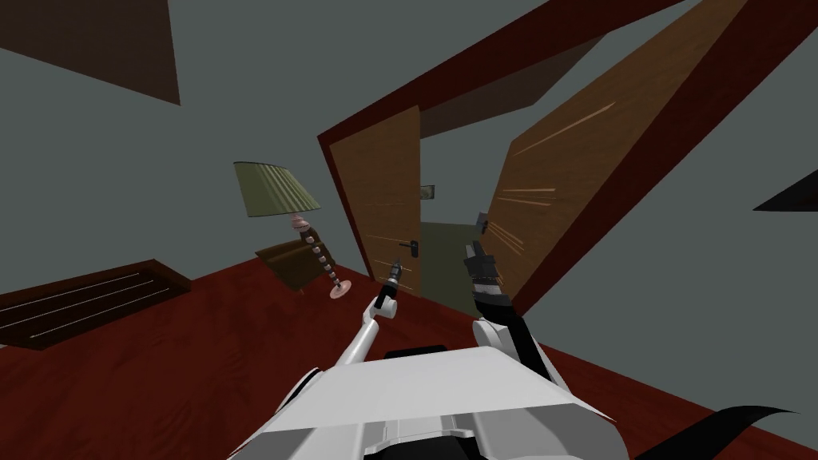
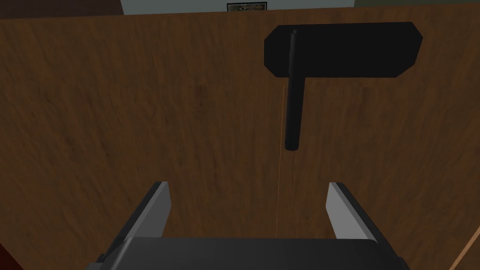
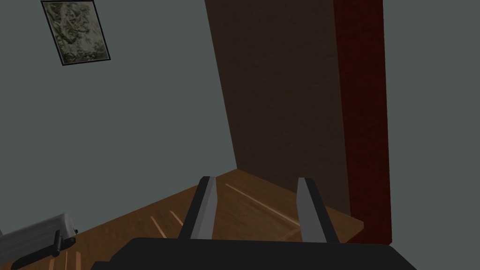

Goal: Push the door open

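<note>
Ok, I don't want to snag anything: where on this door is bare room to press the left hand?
Free: the bare wood of the left door leaf ahead of the open left gripper, on the side away from the lever handle. Crowded: around the handle's black plate.

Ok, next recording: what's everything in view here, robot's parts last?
Left door leaf: one, brown, left of the gap.
Right door leaf: one, brown, swung wide.
Door frame: one, dark red, around both leaves.
Black handle: one, black, on the left door leaf.
Other black handle: one, black, on the right door leaf.
Lamp: one, green shade, left of the doors.
Picture: one, greenish, grey wall beyond the doorway.
Low furniture: one, dark brown, far left.
Left gripper: one, grey, open, at the left door leaf.
Right gripper: one, grey, open, beside the right door leaf.
</note>
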Available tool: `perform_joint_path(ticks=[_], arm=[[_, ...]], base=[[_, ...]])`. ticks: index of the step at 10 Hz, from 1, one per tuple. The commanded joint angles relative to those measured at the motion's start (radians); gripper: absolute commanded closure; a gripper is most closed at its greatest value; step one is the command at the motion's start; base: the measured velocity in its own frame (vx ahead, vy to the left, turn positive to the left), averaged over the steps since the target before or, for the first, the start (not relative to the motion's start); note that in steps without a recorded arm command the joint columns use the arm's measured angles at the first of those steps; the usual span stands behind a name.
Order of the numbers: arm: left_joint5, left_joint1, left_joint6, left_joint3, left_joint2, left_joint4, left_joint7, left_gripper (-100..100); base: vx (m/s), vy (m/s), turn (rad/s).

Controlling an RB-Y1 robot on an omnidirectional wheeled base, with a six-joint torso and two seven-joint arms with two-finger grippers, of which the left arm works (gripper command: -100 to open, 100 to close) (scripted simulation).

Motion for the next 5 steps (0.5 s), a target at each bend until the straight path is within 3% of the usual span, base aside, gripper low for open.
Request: perform_joint_path(ticks=[1,5], arm=[[0.006,-0.019,0.001,-0.005,-0.007,0.031,-0.001,-100],[0.025,-0.075,0.005,-0.025,-0.026,0.124,-0.001,-100]], base=[[0.082,0.06,-0.033],[0.1,0.054,-0.062]])
